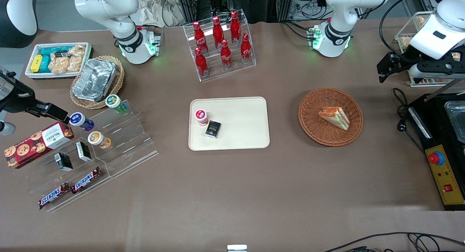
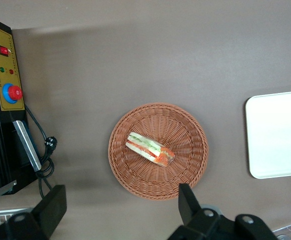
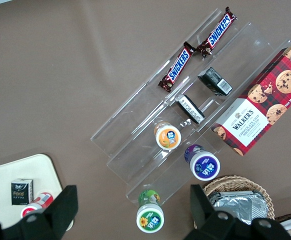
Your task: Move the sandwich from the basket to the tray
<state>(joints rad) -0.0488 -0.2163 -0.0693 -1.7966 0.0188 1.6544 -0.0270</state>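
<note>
Sandwich wedge, orange-green layers, end effector above

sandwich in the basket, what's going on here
The working arm's gripper hangs open above the round reddish-brown wicker basket, touching nothing. The triangular white-bread sandwich with orange and green filling lies in that basket, not yet picked up. The cream rectangular plastic tray, beside the basket toward the parked arm's end of the table, already holds a small red-lidded cup and a small black box, with bare space left for the sandwich.
</note>
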